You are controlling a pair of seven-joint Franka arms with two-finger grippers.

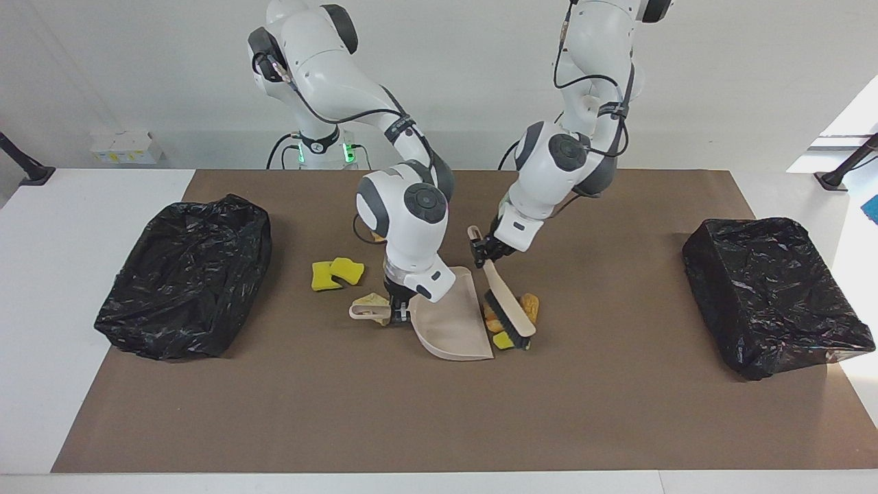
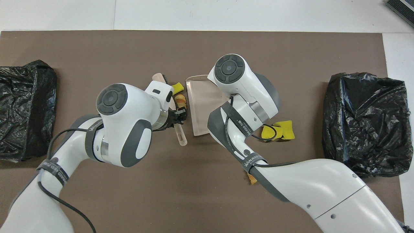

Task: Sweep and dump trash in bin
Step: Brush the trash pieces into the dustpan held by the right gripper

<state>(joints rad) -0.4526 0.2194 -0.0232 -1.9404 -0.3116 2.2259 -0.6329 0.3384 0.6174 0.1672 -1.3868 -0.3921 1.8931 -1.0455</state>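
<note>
My right gripper (image 1: 396,312) is shut on the handle of the beige dustpan (image 1: 453,326), which lies on the brown mat with its mouth toward the left arm's end; in the overhead view the wrist hides this gripper above the dustpan (image 2: 200,106). My left gripper (image 1: 482,252) (image 2: 178,116) is shut on the brush (image 1: 509,309) handle. The bristles are held above trash at the pan's mouth: a bread lump (image 1: 530,305) (image 2: 181,100) and a yellow sponge chunk (image 1: 506,341) (image 2: 177,88). Two yellow sponge pieces (image 1: 335,273) (image 2: 278,131) and a tan lump (image 1: 370,300) lie beside the dustpan's handle.
A black-bagged bin (image 1: 185,274) (image 2: 365,119) stands at the right arm's end of the mat, another (image 1: 772,295) (image 2: 22,106) at the left arm's end. An orange-brown lump (image 2: 251,179) peeks from under the right arm, nearer the robots than the dustpan.
</note>
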